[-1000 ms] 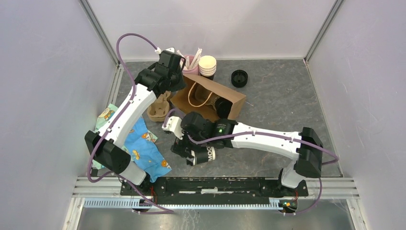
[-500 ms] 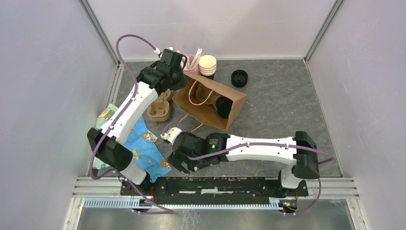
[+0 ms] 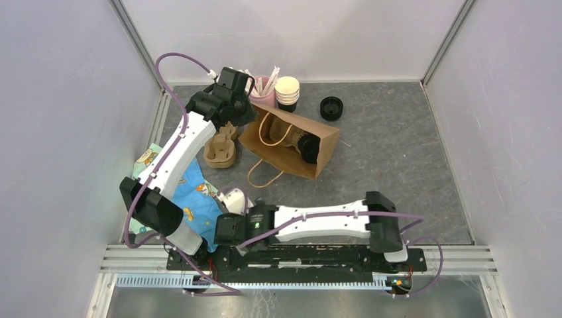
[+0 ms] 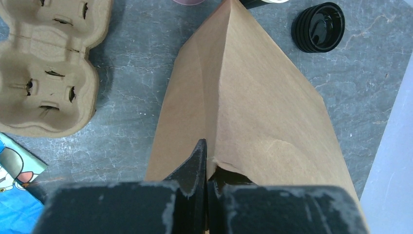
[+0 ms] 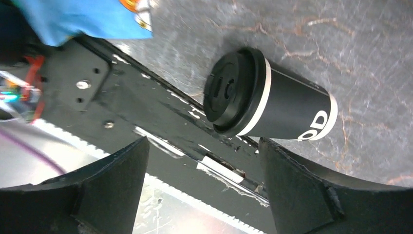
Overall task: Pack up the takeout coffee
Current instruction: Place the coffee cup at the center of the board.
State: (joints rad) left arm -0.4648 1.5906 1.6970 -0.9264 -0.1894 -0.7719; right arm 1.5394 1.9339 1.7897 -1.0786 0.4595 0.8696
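**A:** Where's the coffee?

**B:** The coffee (image 5: 277,105) lies on its side on the grey, marble-veined table (image 5: 302,29). It's a smooth black paper cylinder with a white band, and its round, stepped plastic lid (image 5: 229,90) faces 9 o'clock. It sits just beside the scuffed black metal rail (image 5: 136,92).

**A:** And the right gripper?

**B:** The right gripper (image 5: 203,144) has its blunt black fingers spread wide. The cup lies beyond them at about 1 o'clock, and neither finger seems to touch it.

**A:** And the left?

**B:** The left gripper (image 4: 207,165) is pinched together on a creased fold of the brown paper bag (image 4: 253,97). A moulded pulp tray (image 4: 46,63) sits at the bag's 9 o'clock, and a stack of glossy black lids (image 4: 319,27) at its 1 o'clock.
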